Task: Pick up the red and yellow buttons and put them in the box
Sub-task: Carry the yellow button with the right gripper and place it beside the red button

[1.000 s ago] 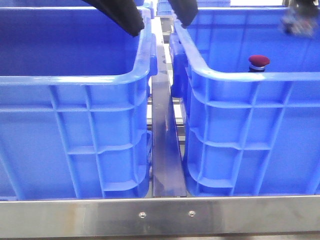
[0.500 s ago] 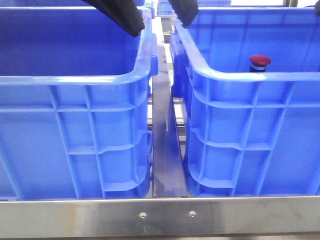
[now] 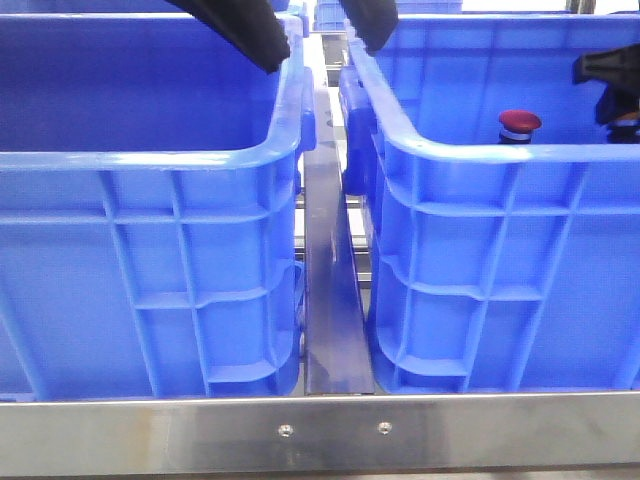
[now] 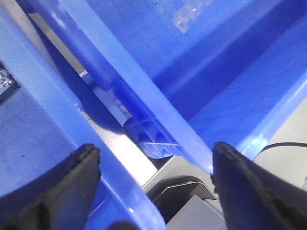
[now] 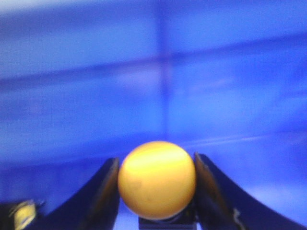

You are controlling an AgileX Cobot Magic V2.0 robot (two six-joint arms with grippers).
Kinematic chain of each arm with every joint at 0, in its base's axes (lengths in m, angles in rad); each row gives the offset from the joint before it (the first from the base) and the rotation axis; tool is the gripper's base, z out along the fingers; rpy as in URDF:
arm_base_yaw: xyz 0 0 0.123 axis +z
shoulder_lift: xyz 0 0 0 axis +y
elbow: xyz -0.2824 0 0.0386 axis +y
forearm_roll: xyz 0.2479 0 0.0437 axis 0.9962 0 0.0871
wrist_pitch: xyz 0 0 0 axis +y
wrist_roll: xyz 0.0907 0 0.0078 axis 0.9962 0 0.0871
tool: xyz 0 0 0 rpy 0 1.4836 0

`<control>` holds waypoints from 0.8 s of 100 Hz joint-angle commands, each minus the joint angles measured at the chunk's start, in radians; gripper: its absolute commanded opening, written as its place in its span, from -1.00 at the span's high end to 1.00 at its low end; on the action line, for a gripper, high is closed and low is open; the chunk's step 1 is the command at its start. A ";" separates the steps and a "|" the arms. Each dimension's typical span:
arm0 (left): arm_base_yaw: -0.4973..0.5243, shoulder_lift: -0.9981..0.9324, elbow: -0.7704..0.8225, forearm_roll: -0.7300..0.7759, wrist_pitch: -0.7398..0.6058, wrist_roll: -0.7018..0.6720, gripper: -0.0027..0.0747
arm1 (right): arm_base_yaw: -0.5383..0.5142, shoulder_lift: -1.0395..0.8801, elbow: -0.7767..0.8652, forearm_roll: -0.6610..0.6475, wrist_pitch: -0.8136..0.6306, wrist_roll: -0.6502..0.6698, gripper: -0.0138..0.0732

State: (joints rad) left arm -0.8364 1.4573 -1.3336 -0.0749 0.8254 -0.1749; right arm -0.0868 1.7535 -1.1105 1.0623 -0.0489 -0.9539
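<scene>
The red button (image 3: 519, 124), a dark red cap on a silver collar, stands inside the right blue crate (image 3: 500, 150) behind its front rim. My right gripper (image 5: 157, 191) is shut on the yellow button (image 5: 157, 178), whose round cap sits between both fingers. In the front view the right gripper (image 3: 612, 88) shows as a dark shape at the right edge, inside that crate, to the right of the red button. My left gripper (image 3: 320, 55) is open and empty, its fingers (image 4: 45, 191) straddling the gap between the two crates.
The left blue crate (image 3: 150, 160) stands beside the right one, with a metal rail (image 3: 330, 300) in the gap between them. A steel frame bar (image 3: 320, 430) runs along the front.
The right gripper, a blur at the top right one second ago and out of the front view half a second ago, now shows at the right edge. The left gripper and red button have not moved.
</scene>
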 commanded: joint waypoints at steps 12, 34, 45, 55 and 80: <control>-0.008 -0.041 -0.027 -0.014 -0.055 -0.003 -0.29 | -0.004 -0.021 -0.044 0.000 0.025 -0.015 0.27; -0.008 -0.041 -0.027 -0.014 -0.055 -0.003 -0.29 | -0.004 -0.022 -0.044 0.000 0.035 -0.015 -0.58; -0.008 -0.041 -0.027 -0.014 -0.055 -0.003 -0.29 | -0.004 -0.024 -0.044 0.000 0.036 -0.015 -0.62; -0.008 -0.041 -0.027 -0.014 -0.055 -0.003 -0.29 | -0.004 -0.030 -0.044 0.000 0.036 -0.015 -0.62; -0.008 -0.043 -0.027 -0.014 -0.066 -0.003 -0.29 | -0.008 -0.117 -0.019 0.000 0.037 -0.015 -0.62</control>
State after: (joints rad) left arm -0.8364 1.4573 -1.3336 -0.0771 0.8212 -0.1749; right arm -0.0874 1.7303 -1.1223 1.0623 0.0102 -0.9581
